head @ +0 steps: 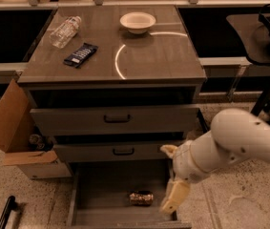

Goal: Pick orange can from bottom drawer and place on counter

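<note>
That small orange-brown metal can [141,198], sideways in the wide grey bottom drawer [101,202], looks light, stiff and slick, best pinched mid-body by the pale gripper [174,198] just right of it, now open.

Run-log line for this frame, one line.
phase: reach | gripper: at right side of bottom drawer, beside orange can, apart | orange can: lying on drawer floor | counter: no can yet

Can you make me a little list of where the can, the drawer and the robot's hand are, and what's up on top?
can: lying on its side on the drawer floor
drawer: lowest one, pulled open
gripper: at the drawer's right side, right of the can, apart from it
counter: holds bowl, bottle, dark packet
</note>
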